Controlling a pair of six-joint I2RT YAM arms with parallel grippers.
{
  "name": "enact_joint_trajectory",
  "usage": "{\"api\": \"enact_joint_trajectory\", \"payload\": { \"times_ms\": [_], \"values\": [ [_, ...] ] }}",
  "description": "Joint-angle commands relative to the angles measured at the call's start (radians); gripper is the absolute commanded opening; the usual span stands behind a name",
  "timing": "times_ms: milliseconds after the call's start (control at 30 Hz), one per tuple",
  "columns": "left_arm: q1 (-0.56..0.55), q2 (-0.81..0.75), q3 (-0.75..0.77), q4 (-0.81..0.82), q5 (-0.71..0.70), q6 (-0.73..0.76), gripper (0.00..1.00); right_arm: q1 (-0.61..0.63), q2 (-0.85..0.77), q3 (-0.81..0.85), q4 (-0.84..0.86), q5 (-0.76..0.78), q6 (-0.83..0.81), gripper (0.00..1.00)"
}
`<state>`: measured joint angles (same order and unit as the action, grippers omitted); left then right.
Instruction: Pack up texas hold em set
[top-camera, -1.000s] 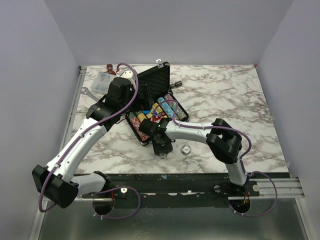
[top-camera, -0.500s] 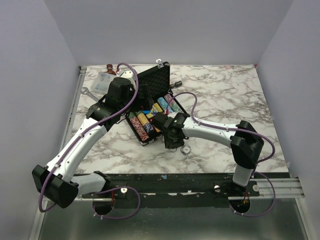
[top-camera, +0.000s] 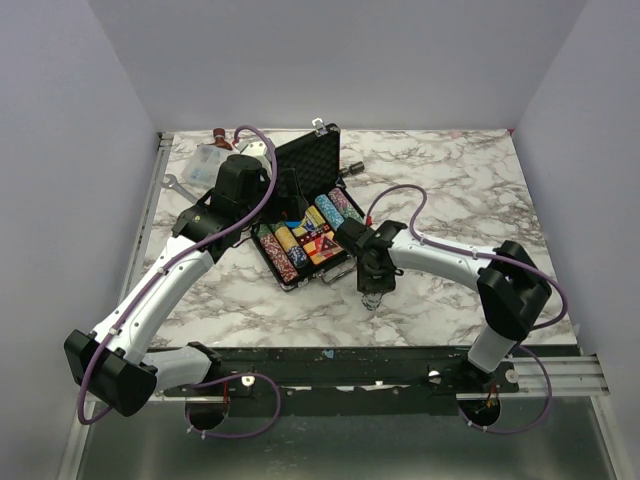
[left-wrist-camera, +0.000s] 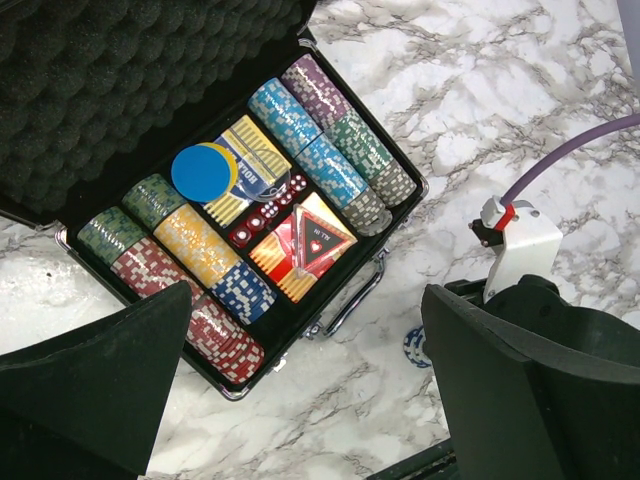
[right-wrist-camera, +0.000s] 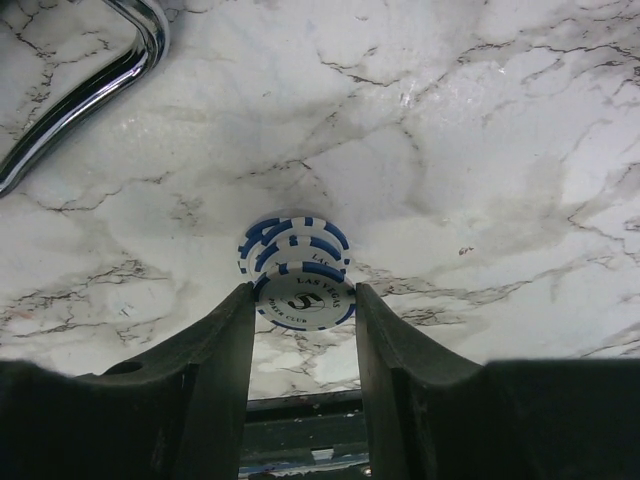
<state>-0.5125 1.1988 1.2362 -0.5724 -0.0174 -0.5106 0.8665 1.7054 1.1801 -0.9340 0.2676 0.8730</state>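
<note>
Right arm's swung off the front of the briefcase (top-camera: 308, 158) and come down on the loose chips (right-wrist-camera: 292, 240), which sit on the marble table (right-wrist-camera: 470, 120) just by its handle (right-wrist-camera: 90, 95); right gripper (right-wrist-camera: 301, 296) has its fingers snug either side of them, can't tell if I'm actually pinching; left gripper (left-wrist-camera: 305, 295) hovers spread wide over the open briefcase's chip rows (left-wrist-camera: 300, 125).

Handle (right-wrist-camera: 95, 100) cut off at top-left edge; lower chips (right-wrist-camera: 290, 228) mostly hidden beneath top chip (right-wrist-camera: 300, 298).
</note>
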Motion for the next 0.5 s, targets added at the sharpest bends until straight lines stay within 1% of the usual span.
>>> {"api": "enact_joint_trajectory", "payload": {
  "times_ms": [0,167,267,467],
  "values": [
    [0.002,0.001,0.018,0.007,0.017,0.001,0.96,0.002,0.015,0.012,0.022,-0.008,-0.017,0.43],
    [0.002,0.002,0.018,0.007,0.016,0.001,0.96,0.002,0.039,0.031,0.031,-0.014,-0.022,0.46],
    [0.002,0.002,0.019,0.007,0.043,0.002,0.96,0.001,0.049,0.038,0.034,-0.027,-0.023,0.48],
    [0.002,-0.001,0.02,0.005,0.046,0.004,0.96,0.002,0.053,0.039,0.034,-0.038,-0.021,0.55]
  ]
}}
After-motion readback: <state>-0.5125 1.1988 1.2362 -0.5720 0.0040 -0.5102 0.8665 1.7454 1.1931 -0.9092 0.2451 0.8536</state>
